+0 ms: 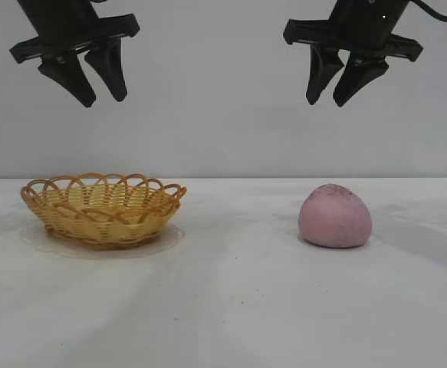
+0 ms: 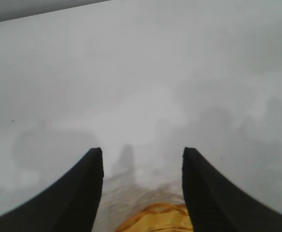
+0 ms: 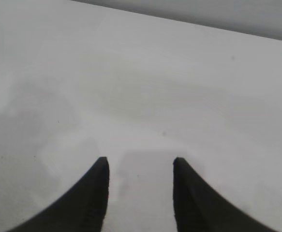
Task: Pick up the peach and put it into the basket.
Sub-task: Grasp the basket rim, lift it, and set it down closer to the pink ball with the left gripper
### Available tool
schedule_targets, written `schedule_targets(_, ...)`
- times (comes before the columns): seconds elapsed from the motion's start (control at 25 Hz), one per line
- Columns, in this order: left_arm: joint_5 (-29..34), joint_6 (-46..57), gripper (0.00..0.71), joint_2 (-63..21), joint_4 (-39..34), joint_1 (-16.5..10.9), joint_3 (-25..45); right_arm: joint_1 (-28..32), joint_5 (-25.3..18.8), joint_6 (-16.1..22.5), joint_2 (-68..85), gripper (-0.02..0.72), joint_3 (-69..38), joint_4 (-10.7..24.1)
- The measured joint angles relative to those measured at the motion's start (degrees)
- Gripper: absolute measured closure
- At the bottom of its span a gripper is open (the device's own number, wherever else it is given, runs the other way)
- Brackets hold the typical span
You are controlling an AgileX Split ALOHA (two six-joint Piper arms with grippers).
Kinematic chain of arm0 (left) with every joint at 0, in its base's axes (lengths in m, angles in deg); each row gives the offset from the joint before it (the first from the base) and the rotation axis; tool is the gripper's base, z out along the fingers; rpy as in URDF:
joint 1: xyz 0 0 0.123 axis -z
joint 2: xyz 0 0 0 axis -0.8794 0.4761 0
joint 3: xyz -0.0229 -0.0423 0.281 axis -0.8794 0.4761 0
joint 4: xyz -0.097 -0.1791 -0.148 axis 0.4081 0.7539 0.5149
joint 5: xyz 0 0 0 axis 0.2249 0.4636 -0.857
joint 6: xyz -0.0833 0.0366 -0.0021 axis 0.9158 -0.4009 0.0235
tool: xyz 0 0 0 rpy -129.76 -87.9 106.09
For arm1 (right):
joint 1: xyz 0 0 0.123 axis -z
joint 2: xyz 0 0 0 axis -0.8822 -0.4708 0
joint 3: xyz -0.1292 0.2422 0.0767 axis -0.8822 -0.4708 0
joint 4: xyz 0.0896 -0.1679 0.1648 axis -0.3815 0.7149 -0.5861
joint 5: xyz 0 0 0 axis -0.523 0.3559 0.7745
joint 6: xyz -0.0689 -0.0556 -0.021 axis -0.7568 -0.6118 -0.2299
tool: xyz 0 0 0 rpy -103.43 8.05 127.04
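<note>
The peach (image 1: 335,217), a dusty-pink dome with dark speckles on top, rests on the white table at the right. The yellow wicker basket (image 1: 103,208) with a looped orange-brown rim stands at the left and holds nothing. High above the basket hangs my left gripper (image 1: 104,99), open and holding nothing; a bit of the basket's rim (image 2: 153,217) shows between its fingers in the left wrist view. My right gripper (image 1: 323,102) hangs open high above the peach. In the right wrist view the right gripper (image 3: 141,162) has only bare table between its fingers; the peach is out of that view.
A white table (image 1: 231,307) spans the scene, with a plain pale wall (image 1: 223,115) behind it. A wide bare stretch of table lies between basket and peach.
</note>
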State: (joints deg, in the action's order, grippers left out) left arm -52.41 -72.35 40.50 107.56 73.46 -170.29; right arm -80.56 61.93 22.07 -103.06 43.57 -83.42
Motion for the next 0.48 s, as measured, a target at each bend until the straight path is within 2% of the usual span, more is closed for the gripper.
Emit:
schedule_targets(0.16,2.7,0.0,0.385,0.0,-2.25,0.0,0.0,0.0,0.0,0.0,0.0,0.435,0.0,0.0)
schedule_targets(0.32,11.43,0.0,0.385,1.05,-10.11,0.0,-0.12,0.0,-0.47,0.0,0.0,0.435,0.0,0.0)
schedule_targets(0.48,18.26,0.0,0.385,4.09,-14.82,0.0,-0.12,0.0,-0.45,0.0,0.0,0.435,0.0,-0.02)
